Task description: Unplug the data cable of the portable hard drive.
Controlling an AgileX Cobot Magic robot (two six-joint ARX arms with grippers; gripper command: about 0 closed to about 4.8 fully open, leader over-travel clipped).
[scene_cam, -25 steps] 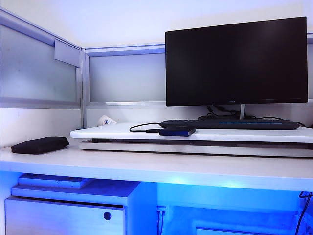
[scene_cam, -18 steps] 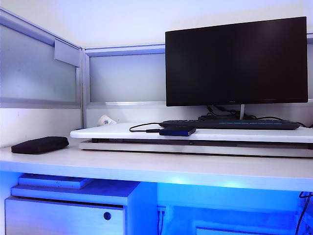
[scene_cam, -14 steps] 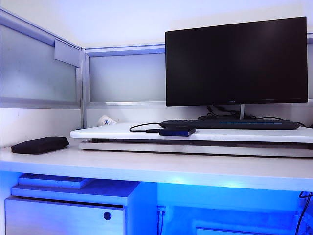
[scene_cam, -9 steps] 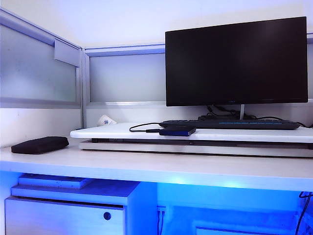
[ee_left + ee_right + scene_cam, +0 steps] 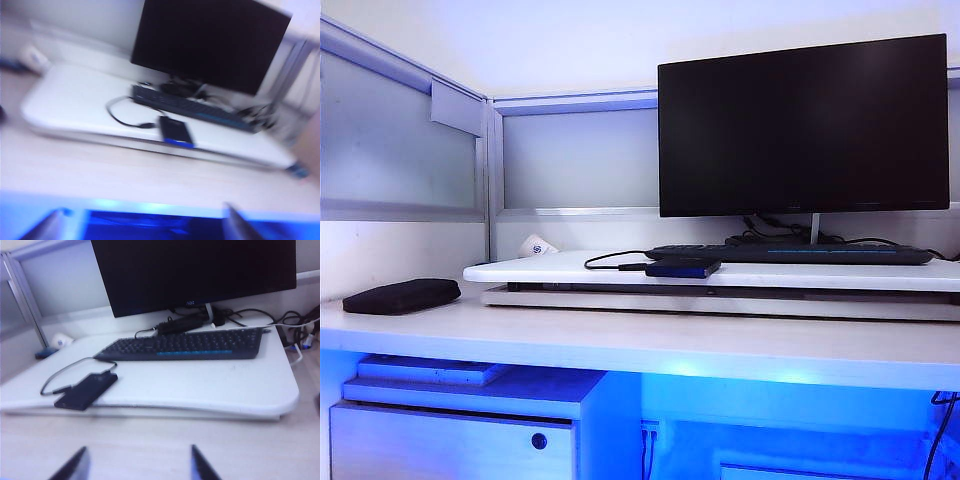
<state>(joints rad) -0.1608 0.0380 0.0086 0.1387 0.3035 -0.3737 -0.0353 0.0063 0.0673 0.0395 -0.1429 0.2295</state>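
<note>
Monitor [image 5: 804,125]: stood at the rear of the white riser [image 5: 560,268].
Keyboard [image 5: 790,254]: lay below the monitor.
Portable hard drive [image 5: 682,267]: lay flat at the riser's front edge, well beyond both grippers.
Data cable [image 5: 610,259]: looped from the drive's end, plugged in.
Left gripper [image 5: 142,227]: fingers spread wide, empty, low before the desk.
Right gripper [image 5: 137,467]: fingers parted, empty.

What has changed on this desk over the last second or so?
Nothing visibly changed. The portable hard drive lies on the white board with the data cable plugged in, the keyboard behind it. Neither tool appears in the exterior view.
</note>
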